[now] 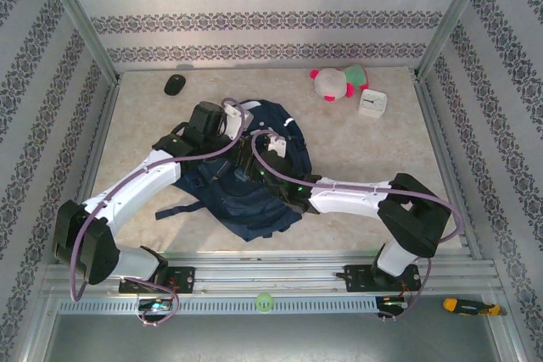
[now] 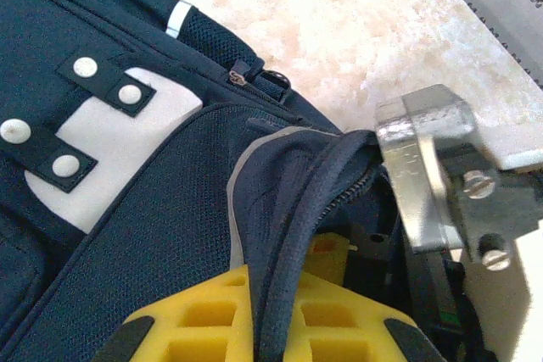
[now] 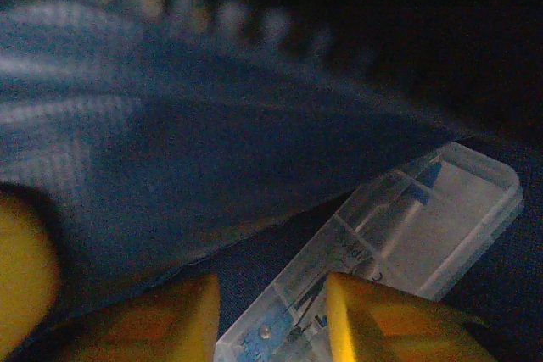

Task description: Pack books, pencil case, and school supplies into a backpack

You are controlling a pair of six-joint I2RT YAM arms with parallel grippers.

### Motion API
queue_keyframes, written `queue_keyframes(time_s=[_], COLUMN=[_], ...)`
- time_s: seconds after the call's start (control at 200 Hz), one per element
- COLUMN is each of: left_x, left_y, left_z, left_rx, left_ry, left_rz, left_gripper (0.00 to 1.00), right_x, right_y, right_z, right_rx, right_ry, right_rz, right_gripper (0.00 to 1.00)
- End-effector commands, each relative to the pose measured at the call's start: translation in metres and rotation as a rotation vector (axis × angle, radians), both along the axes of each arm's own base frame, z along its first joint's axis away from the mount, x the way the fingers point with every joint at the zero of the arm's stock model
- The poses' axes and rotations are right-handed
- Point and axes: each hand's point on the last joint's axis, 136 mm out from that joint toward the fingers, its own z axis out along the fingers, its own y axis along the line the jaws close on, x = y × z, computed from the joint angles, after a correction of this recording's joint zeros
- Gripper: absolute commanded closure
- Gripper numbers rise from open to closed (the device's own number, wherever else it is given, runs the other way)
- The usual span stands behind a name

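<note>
You have one backpack (image 1: 254,188) on the table (image 1: 356,231), your left claw (image 2: 271,315) clamped on its zipper edge, your right claw (image 3: 271,328) inside, straddling one clear packet (image 3: 424,218), not gripping it

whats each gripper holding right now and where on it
Left gripper pinches the backpack by the zippered rim of its opening. Right gripper straddles the near end of a clear plastic packet; it is not clamped.

Matt woven navy cloth backpack (image 2: 170,175); clear glossy plastic packet (image 3: 424,235).
</note>
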Motion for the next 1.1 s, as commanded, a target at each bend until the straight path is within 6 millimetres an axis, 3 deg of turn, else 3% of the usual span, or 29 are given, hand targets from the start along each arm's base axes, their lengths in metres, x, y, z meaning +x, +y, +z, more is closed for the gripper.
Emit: queue_keyframes(time_s=[0.0,0.055,0.155,0.255,0.345,0.42,0.53,0.695,0.75,0.879,0.979,1.094], left_x=[0.002,0.0,-0.007,-0.015,-0.02,-0.025,-0.032,-0.032,-0.033,-0.033,-0.03,-0.029], left_y=[-0.004,-0.002,-0.003,-0.001,0.009,0.022,0.048,0.089,0.094,0.101,0.107,0.11], left_z=[0.028,0.022,0.017,0.018,0.017,0.017,0.017,0.003,-0.003,-0.014,-0.016,-0.016], left_rx=[-0.042,-0.025,-0.029,-0.032,-0.003,0.036,0.101,0.128,0.112,0.095,0.093,0.096], left_ry=[-0.114,-0.105,-0.079,-0.064,-0.063,-0.081,-0.121,-0.055,-0.017,0.032,0.046,0.046], left_rz=[-0.022,-0.023,-0.049,-0.06,-0.037,-0.023,0.015,0.163,0.193,0.249,0.284,0.29], left_gripper=[0.95,0.89,0.66,0.44,0.35,0.31,0.28,0.25,0.25,0.25,0.25,0.25], right_x=[-0.014,-0.024,-0.039,-0.047,-0.054,-0.057,-0.061,-0.08,-0.093,-0.113,-0.111,-0.097], right_y=[-0.015,-0.03,-0.061,-0.099,-0.12,-0.125,-0.11,-0.046,-0.025,0.002,0.009,0.002], right_z=[0.018,0.019,0.022,0.039,0.056,0.066,0.075,0.07,0.058,0.032,0.006,-0.031], right_rx=[0.036,0.021,-0.036,-0.093,-0.092,-0.113,-0.222,-0.464,-0.563,-0.756,-0.873,-1.049], right_ry=[-0.036,-0.036,-0.031,-0.086,-0.157,-0.224,-0.327,-0.528,-0.61,-0.776,-0.802,-0.729], right_rz=[0.009,0.014,0.006,-0.051,-0.069,-0.036,0.128,0.616,0.813,1.095,1.207,1.274], right_gripper=[0.57,0.54,0.5,0.5,0.5,0.49,0.47,0.45,0.44,0.45,0.45,0.44])
